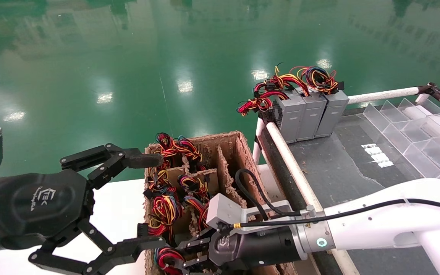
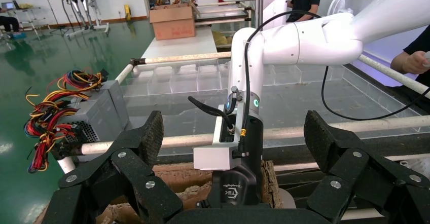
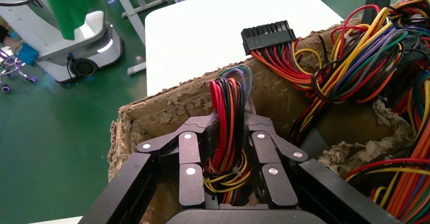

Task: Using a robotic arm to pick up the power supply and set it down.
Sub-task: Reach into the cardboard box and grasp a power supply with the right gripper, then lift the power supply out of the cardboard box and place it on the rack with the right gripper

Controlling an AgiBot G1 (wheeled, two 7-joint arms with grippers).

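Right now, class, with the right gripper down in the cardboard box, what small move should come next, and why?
Probably a slow, straight lift. The right gripper is closed around a wire bundle in a near compartment of the cardboard box, so the power supply must clear its walls.

Three grey power supplies (image 1: 311, 112) stood side by side at the far corner of the dark table (image 1: 338, 168). One cardboard box (image 1: 239, 152) with dividers held several wire bundles (image 1: 166, 206); exact count could not be told. Two grippers were in view: left gripper (image 1: 143, 202) and right gripper (image 1: 189, 254). One white table (image 1: 117, 214) lay under the box.
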